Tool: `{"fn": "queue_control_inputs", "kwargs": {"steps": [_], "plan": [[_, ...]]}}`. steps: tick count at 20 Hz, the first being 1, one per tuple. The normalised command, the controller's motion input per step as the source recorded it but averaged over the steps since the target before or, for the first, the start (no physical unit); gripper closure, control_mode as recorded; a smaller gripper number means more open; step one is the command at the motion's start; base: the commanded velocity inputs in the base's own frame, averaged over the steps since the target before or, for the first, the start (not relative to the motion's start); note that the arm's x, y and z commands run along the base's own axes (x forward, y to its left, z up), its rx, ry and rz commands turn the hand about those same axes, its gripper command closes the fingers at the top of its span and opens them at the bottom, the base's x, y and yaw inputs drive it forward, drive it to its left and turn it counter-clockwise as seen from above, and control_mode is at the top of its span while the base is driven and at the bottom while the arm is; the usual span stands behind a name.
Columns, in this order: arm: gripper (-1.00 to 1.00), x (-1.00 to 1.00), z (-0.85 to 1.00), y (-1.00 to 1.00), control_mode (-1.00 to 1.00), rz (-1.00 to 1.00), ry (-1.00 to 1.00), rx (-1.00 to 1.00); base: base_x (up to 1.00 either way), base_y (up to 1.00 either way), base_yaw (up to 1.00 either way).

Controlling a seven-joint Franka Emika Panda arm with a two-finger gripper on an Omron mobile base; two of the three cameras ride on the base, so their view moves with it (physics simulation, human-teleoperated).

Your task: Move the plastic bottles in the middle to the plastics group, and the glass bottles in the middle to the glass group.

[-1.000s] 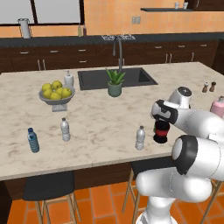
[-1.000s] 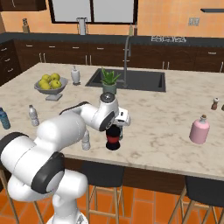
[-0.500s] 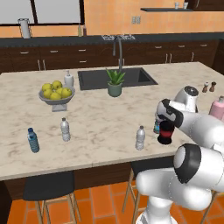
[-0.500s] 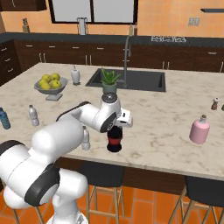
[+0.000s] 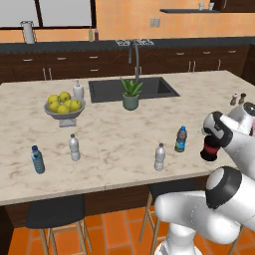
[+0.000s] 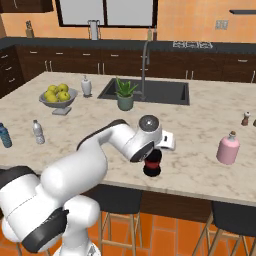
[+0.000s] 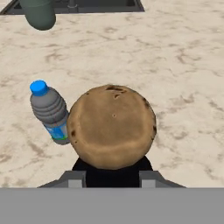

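I've got the gripper (image 5: 213,141) down over the dark cola bottle (image 5: 209,149) near the front edge of the island counter (image 5: 114,134); from the left base cam the hand covers the bottle's top and only the red label band and dark lower body show under it. In the right base cam the same bottle (image 6: 152,164) sits under the hand, base looks to be on the countertop or just above, can't tell which. In the hand cam I'm looking straight down on the bottle's round brown cap (image 7: 111,127), w/ the dark body just showing below it btwn the two finger bases; fingertips themselves are hidden, so I can't tell for sure whether the jaws are clamped on the bottle or just around it. The dark bottle w/ blue label and blue cap (image 5: 181,138) stands just beside the cola bottle, to its left in the left base cam; the hand cam shows it (image 7: 50,111) nearly touching the cola bottle's outline. The clear ribbed water bottle (image 5: 159,157) stands a bit further left, closer to the front edge. Plastics group is well apart at the far left end: clear bottle (image 5: 74,147) and lighter blue bottle (image 5: 37,159). The pale pink bottle (image 6: 228,148) stands upright toward the right end of the counter, well apart from the gripper, w/ the small shakers (image 6: 245,118) behind it.
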Motion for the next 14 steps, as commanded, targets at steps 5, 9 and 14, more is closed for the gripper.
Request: {"fn": "queue_control_inputs", "kwargs": {"steps": [5, 9, 14], "plan": [[1.0, 0.13, 0.29, -0.69, -1.0, 0.08, 0.0, 0.0, 0.0, 0.0, 0.0], [1.0, 0.16, 0.0, -0.23, -1.0, 0.1, 0.0, 0.0, 0.0, 0.0, 0.0], [1.0, 0.17, 0.16, -0.06, -1.0, 0.11, -0.01, -0.09, 0.0, 0.0, 0.0]]}}
